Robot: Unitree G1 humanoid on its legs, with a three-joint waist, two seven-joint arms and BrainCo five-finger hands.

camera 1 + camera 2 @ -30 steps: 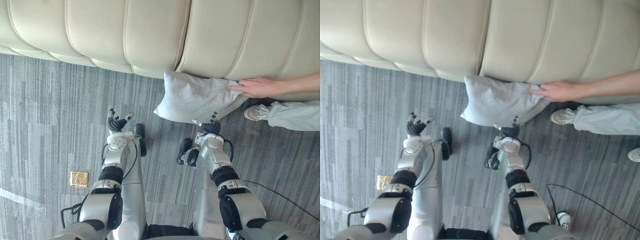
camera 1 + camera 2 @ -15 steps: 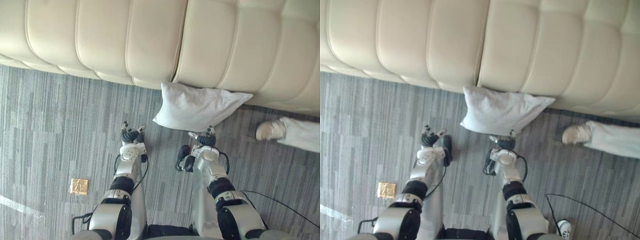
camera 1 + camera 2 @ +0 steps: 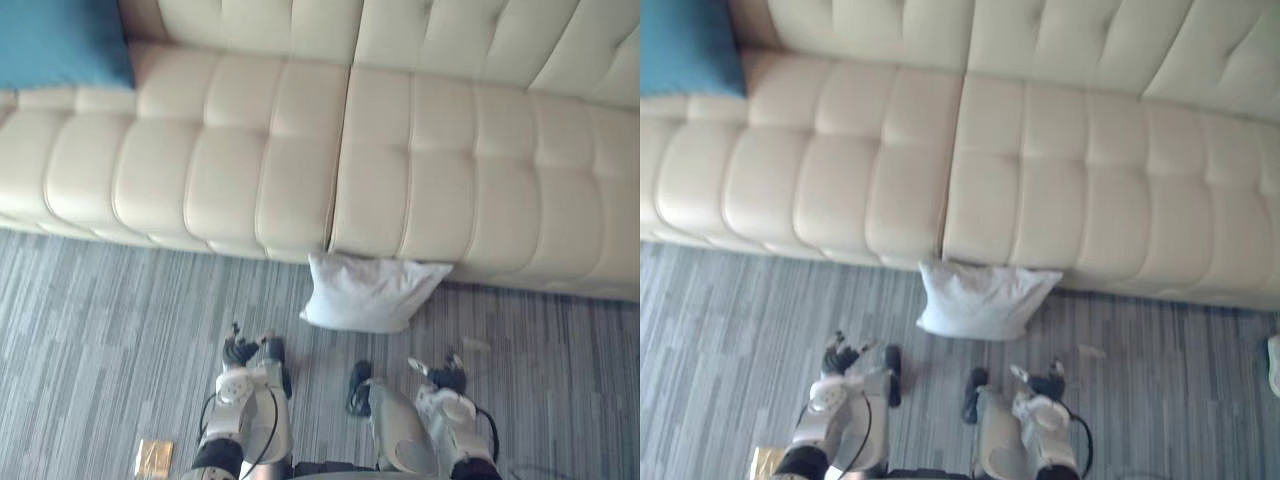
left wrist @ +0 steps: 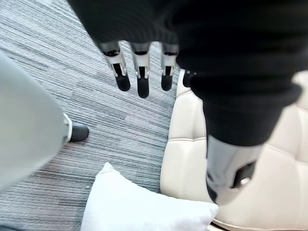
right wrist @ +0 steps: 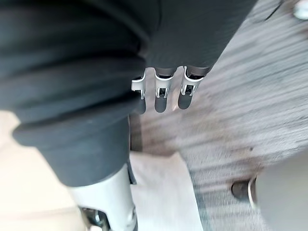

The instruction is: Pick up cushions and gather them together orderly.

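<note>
White cushion [image 3: 370,292] on floor [image 3: 100,310] against sofa [image 3: 230,170], blue cushion [image 3: 60,42] on sofa, left hand [image 3: 240,351] and right hand [image 3: 446,378] loose, empty

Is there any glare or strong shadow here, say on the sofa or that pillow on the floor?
Left eye view: the cream sofa shows only a soft sheen along its padded ridges, no hard glare; the white cushion is evenly lit, with a faint shadow on the grey carpet beneath it. Left wrist view: the cushion's folds carry gentle shading.
</note>
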